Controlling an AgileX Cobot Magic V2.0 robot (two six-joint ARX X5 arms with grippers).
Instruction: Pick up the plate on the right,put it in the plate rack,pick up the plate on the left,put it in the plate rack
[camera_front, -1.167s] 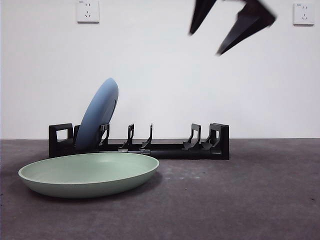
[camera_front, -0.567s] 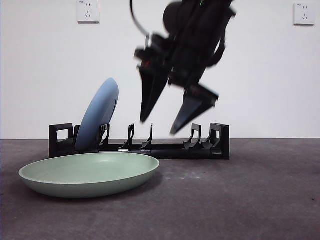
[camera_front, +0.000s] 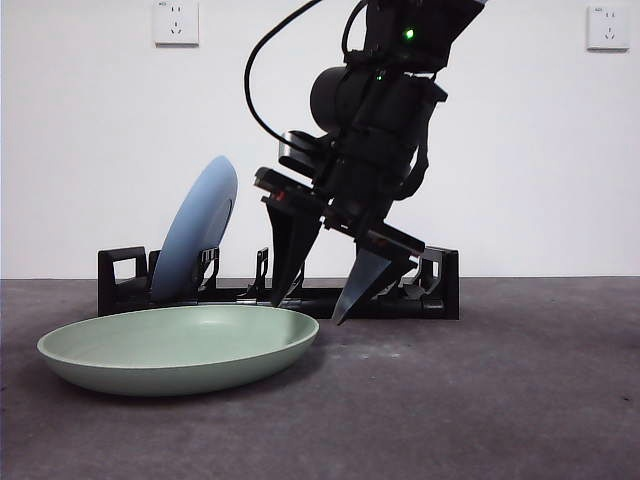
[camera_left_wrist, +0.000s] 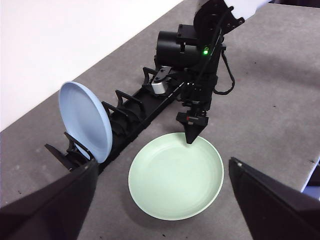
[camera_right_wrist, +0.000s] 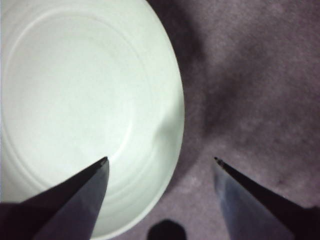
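My right gripper straddles the green plate's rim, jaws spread; its wrist view confirms that. Blue plate stands in the plate rack. Left gripper hangs high, jaws apart.

A plain white wall was seen behind the desk, whose surface was covered in dark grey, mottled material. Two white wall sockets were mounted high up, one toward each side. Even, soft lighting was cast throughout.
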